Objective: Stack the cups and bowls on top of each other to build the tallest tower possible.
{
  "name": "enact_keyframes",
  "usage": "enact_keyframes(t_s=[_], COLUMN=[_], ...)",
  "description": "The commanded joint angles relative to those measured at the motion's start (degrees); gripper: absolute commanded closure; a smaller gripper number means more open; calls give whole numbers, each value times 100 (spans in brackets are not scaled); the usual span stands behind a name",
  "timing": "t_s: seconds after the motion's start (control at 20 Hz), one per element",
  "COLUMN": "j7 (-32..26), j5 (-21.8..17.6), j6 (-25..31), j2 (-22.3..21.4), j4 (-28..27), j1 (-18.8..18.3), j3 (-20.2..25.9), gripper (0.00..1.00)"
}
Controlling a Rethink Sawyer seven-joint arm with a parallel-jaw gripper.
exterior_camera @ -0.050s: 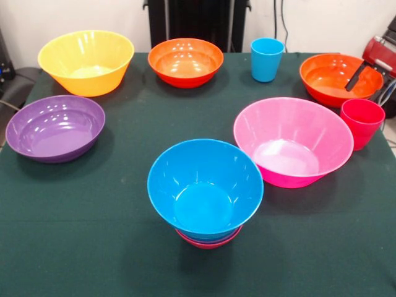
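The tower [206, 198] stands at the worktop's [93, 247] front centre, its medium blue bowl [205, 185] perched wide over 2 smaller ones; a nudge could topple it; the gripper [359, 75] hangs over the right orange-red bowl [328, 80], its fingers apart; the pink bowl [292, 139] leans tilted beside the red cup [362, 122], likely to slip.

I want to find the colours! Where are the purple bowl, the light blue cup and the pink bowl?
purple bowl [54, 128], front view, on its inside bottom.
light blue cup [266, 62], front view, on its outer side.
pink bowl [291, 139], front view, on its inside wall.
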Motion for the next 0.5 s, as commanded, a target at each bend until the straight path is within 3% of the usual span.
enact_keyframes(t_s=[0.05,0.5], j7=[1406,1404], j5=[189,246], j6=[394,282], j2=[184,164], j4=[-441,-363], j1=[-59,-16], j3=[701,871], gripper=[0,0])
